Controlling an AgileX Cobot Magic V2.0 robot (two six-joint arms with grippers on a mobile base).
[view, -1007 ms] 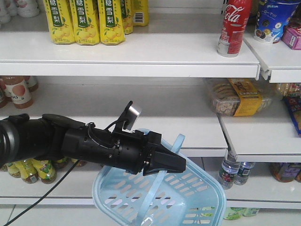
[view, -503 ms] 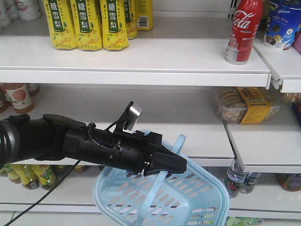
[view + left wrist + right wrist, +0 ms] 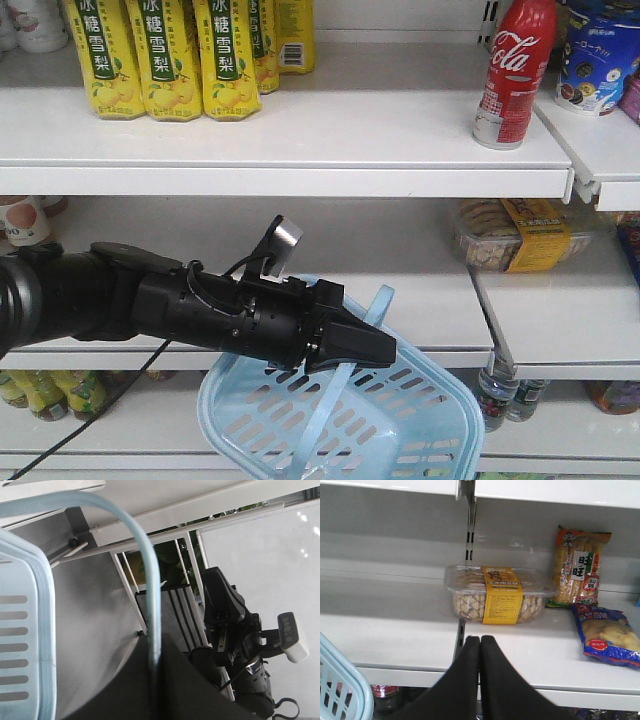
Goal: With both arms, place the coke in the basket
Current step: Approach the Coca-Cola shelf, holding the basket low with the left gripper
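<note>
The coke (image 3: 514, 72), a slim red can with white script, stands upright at the right end of the top shelf. The light blue basket (image 3: 340, 420) hangs low in the front view, in front of the shelves. My left gripper (image 3: 388, 350) is shut on its thin handle (image 3: 150, 570), which runs straight between the jaws in the left wrist view, where the left gripper (image 3: 155, 652) shows pinched on it. My right gripper (image 3: 480, 640) is shut with nothing in it, pointing at the middle shelf. A basket corner (image 3: 340, 690) shows to its lower left.
Yellow drink bottles (image 3: 160, 55) stand on the top shelf at left, a blue snack cup (image 3: 600, 50) right of the coke. A clear biscuit box (image 3: 497, 595) and snack bags (image 3: 577, 567) lie on the middle shelf. Small bottles (image 3: 495, 390) stand lower down.
In the front view the shelves and coke have slid downward and a little right, while the left arm and basket keep their place in the frame.
</note>
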